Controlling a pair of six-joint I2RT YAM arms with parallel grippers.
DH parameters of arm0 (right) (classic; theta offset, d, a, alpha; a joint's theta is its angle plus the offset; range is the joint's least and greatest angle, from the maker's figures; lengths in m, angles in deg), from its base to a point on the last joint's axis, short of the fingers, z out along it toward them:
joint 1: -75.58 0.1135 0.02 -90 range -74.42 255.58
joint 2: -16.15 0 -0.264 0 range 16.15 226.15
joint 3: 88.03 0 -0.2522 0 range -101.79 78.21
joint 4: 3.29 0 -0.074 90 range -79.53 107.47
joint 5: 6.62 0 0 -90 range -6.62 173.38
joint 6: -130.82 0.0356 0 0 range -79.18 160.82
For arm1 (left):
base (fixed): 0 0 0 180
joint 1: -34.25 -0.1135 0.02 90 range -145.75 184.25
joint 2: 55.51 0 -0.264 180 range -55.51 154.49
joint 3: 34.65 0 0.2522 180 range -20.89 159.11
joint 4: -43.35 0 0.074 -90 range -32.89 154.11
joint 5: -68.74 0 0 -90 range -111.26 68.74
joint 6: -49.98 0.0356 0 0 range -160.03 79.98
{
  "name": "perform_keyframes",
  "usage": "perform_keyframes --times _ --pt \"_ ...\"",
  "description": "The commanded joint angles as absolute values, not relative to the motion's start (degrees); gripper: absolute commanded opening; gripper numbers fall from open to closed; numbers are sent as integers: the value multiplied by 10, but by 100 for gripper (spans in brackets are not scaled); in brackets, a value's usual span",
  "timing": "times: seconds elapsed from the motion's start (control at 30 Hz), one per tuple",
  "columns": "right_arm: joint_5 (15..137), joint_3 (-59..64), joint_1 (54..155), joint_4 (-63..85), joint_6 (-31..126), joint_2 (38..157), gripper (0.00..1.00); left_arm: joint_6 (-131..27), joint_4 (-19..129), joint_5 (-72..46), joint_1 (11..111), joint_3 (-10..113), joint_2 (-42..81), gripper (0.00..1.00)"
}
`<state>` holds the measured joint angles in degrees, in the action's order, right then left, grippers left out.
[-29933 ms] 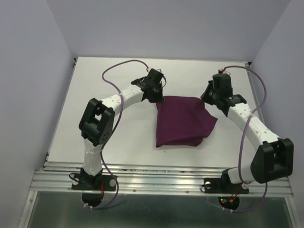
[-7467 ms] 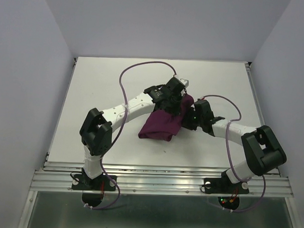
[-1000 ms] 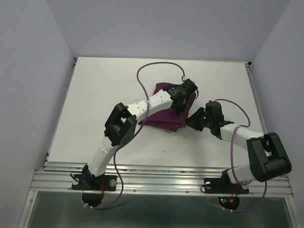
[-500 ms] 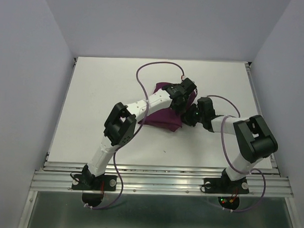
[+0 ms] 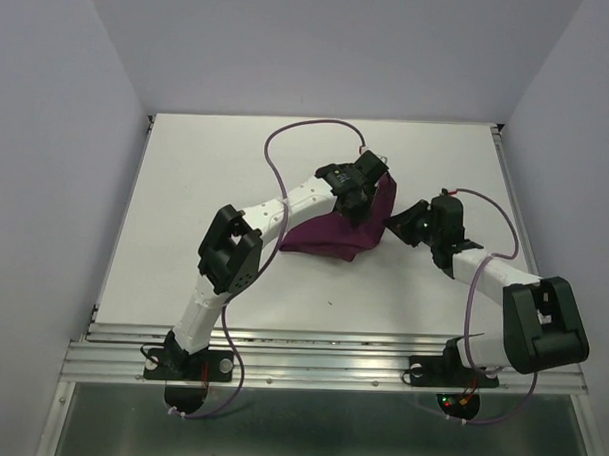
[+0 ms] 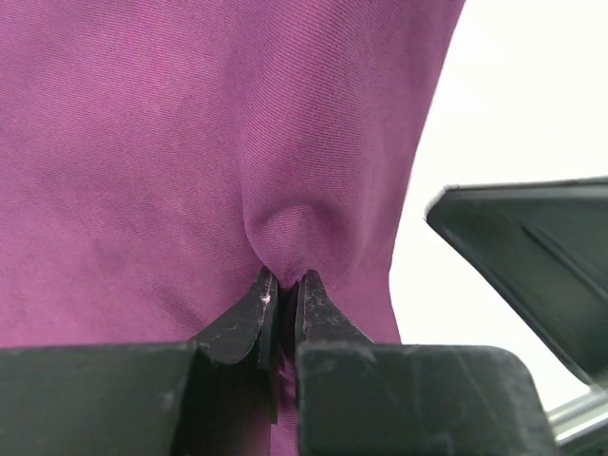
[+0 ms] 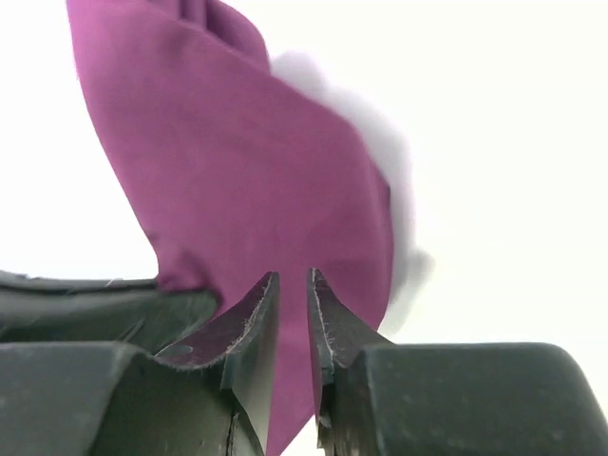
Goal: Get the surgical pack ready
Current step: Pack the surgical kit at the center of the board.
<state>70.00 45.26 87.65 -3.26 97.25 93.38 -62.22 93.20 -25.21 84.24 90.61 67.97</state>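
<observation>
**Top external view: purple cloth bunched between two grippers**

Top external shows the purple cloth (image 5: 329, 229) lying crumpled on the white table (image 5: 206, 185), a little right of the middle; it is dark purple and matte, with soft folds, and its far right part is lifted up into a peak. The left gripper (image 5: 366, 190) reaches over the cloth and sits on this raised part; the right gripper (image 5: 397, 224) is low at the cloth's right edge, just beside the other one.

From above the jaws of both are hidden; the wrist cameras show them. In the left wrist view the left gripper (image 6: 282, 290) is closed tight on a small pinch of cloth (image 6: 190, 142), and the fabric swells into a rounded bump just above the tips; the fine weave is plain to see. In the right wrist view the right gripper (image 7: 293, 294) has its jaws very narrow, with purple in the gap; the cloth (image 7: 247, 161) hangs slanted in front and casts a soft shadow on the table; I cannot tell if an edge is really caught there.
</observation>
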Motion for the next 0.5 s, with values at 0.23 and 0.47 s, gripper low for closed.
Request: perform_keyframes --times 0.23,0.47 --pt "686 355 874 -39 963 1055 9 -632 885 -215 844 908 612 0" --pt "635 311 880 -86 978 1125 8 -633 884 -192 845 918 618 0"
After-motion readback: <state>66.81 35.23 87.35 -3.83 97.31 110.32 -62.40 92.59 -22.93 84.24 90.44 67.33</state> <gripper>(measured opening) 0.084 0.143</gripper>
